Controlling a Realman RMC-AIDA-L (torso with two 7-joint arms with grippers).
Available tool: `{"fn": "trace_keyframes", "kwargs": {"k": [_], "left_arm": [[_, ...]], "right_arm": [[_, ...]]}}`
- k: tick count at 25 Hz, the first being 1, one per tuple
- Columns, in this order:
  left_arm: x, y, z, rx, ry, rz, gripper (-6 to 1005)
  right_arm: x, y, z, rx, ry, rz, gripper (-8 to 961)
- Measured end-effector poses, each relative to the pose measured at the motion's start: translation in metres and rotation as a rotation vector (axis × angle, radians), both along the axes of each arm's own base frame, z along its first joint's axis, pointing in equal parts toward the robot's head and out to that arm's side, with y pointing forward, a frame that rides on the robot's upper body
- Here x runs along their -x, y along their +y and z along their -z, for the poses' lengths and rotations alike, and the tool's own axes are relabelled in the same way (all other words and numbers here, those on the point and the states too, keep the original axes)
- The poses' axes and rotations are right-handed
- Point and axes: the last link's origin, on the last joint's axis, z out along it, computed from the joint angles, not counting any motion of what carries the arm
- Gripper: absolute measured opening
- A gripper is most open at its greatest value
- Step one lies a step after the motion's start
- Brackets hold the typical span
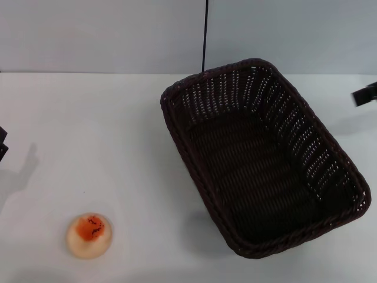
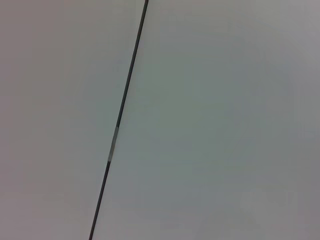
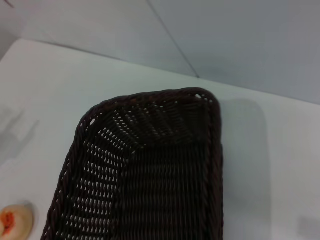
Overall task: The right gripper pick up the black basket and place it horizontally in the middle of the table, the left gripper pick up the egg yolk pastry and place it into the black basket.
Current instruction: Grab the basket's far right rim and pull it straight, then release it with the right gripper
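The black basket (image 1: 265, 159) lies on the white table (image 1: 106, 135), right of the middle, turned at a slant and empty. Its far end also shows in the right wrist view (image 3: 150, 170). The egg yolk pastry (image 1: 89, 234) sits at the front left of the table, far from the basket; its edge shows in the right wrist view (image 3: 15, 222). Only a small black part of my right gripper (image 1: 366, 94) shows at the right edge, beyond the basket's far right side. A sliver of my left gripper (image 1: 2, 144) shows at the left edge, behind the pastry.
A grey wall (image 1: 118, 35) with a thin dark vertical seam (image 1: 205, 35) stands behind the table. The left wrist view shows only that wall and the seam (image 2: 122, 110).
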Motion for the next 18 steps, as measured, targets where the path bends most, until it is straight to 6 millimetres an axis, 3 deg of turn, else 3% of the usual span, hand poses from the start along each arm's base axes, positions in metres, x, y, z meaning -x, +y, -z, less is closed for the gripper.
{"fn": "trace_keyframes", "kwargs": {"k": [3, 4, 5, 9, 18], "left_arm": [[0.001, -0.001, 0.0, 0.0, 0.0, -0.003, 827], [0.0, -0.001, 0.0, -0.001, -0.001, -0.001, 827], [0.0, -0.001, 0.0, -0.001, -0.001, -0.001, 827], [-0.001, -0.001, -0.001, -0.004, -0.003, 0.007, 827], [0.0, -0.004, -0.001, -0.005, -0.005, 0.001, 826]], "right_arm": [[0.002, 0.009, 0.024, 0.026, -0.038, 0.01, 809], [0.001, 0.014, 0.042, 0.05, -0.067, 0.012, 809], [0.001, 0.014, 0.042, 0.05, -0.067, 0.012, 808], [0.002, 0.023, 0.079, 0.063, -0.094, 0.005, 806], [0.006, 0.029, 0.11, 0.054, -0.119, -0.028, 802]]}}
